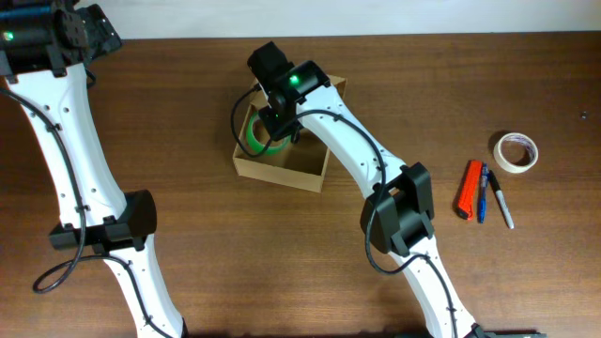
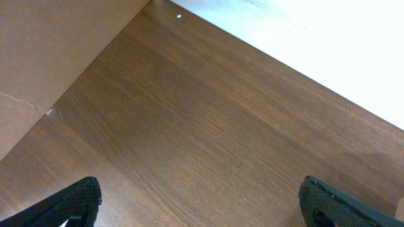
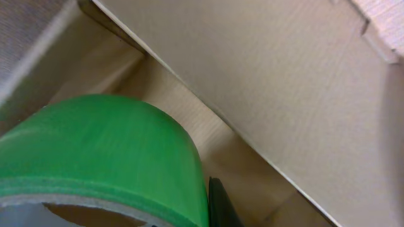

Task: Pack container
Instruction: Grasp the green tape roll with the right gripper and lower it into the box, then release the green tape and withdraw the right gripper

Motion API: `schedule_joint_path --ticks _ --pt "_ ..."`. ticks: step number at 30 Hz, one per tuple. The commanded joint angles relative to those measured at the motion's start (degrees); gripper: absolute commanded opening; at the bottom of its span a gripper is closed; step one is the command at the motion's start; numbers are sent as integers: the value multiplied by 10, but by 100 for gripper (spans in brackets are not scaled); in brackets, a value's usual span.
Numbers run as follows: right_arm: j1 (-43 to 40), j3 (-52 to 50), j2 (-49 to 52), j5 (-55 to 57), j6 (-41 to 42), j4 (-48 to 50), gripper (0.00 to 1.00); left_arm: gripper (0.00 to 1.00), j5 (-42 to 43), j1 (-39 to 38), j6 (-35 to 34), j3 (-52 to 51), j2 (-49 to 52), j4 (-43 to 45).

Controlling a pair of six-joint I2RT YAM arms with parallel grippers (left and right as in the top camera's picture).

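Note:
The tan cardboard container [image 1: 282, 176] stands open at the table's middle back. My right gripper [image 1: 272, 127] reaches down into its left half and is shut on a green tape roll [image 1: 255, 139]. In the right wrist view the green roll [image 3: 95, 145] fills the lower left, one black finger [image 3: 218, 202] presses against its outer side, and the box's inner wall [image 3: 265, 82] rises beside it. The other finger is hidden. My left gripper [image 2: 202, 205] is open and empty over bare wood at the far left back [image 1: 66, 33].
A white tape roll [image 1: 516, 150] lies at the right. Near it lie an orange marker [image 1: 470, 188], a blue pen [image 1: 483, 192] and a black pen [image 1: 500, 202]. The table's back edge runs close behind the box.

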Motion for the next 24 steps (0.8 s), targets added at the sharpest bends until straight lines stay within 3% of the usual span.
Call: schedule_joint_path --ticks 1,5,9,11,24 --pt "6 -3 26 -5 4 7 4 100 -6 2 5 -3 -8 -2" --pt "6 -3 36 -5 4 11 4 100 -6 2 5 -3 -8 -2" --pt "6 -3 37 -3 3 18 25 100 -6 2 5 -3 -8 -2" --pt "6 -3 37 0 3 19 30 100 -6 2 5 -3 -8 -2" --pt "-14 0 -47 38 -29 -25 35 100 -6 2 5 -3 -8 -2"
